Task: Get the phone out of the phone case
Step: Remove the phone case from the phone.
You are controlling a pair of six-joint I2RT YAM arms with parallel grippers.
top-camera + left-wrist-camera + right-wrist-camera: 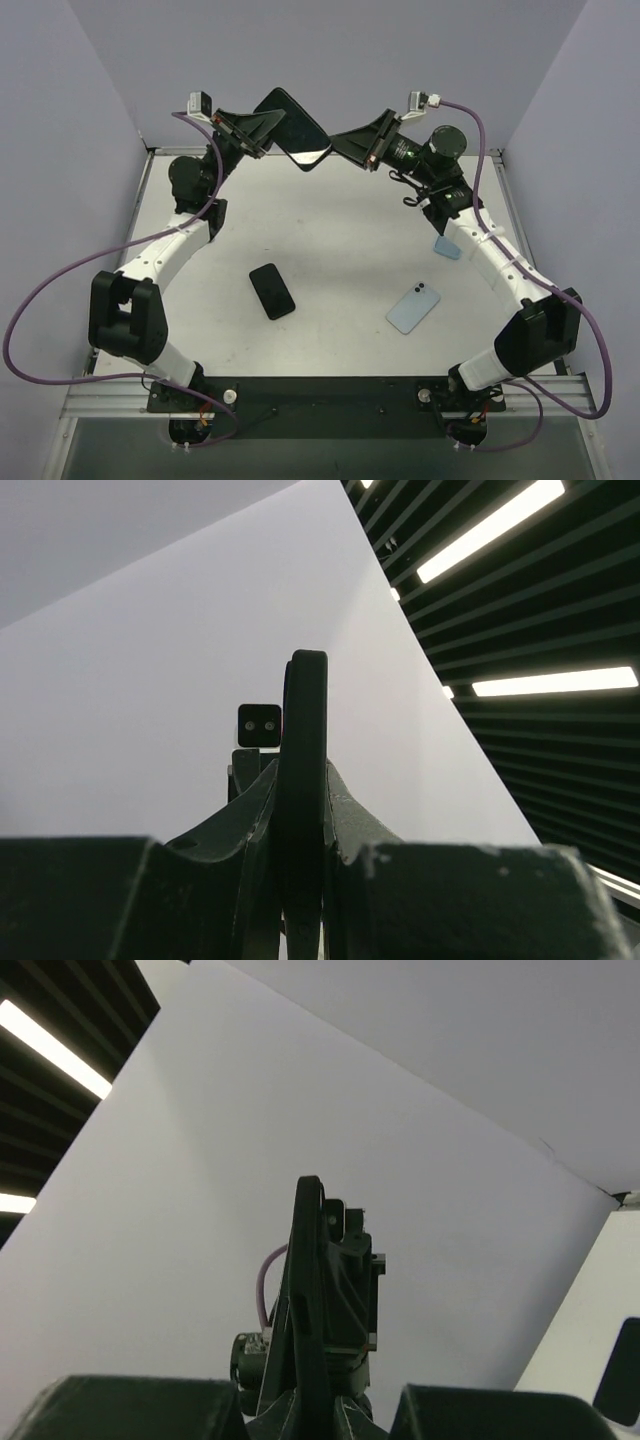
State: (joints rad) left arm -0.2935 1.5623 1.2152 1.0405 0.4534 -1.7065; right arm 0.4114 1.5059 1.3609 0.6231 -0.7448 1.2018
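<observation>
The cased phone (292,125) hangs in the air, well beyond and above the black phone (272,291) that lies on the desk (350,230). Seen from overhead, the left gripper (262,138) is clamped on one long side of it and the right gripper (342,150) on its other end. Both are equally near, and the phone's long axis slants across between them. Both arms reach up and inward with bent elbows. A pale blue phone (413,307) lies to the right of the black phone.

In the left wrist view, the cased phone stands edge-on, pinched tight in the gripper.

In the right wrist view, the same dark edge is clamped likewise. Freeing the phone probably means working the two grips against each other.
</observation>
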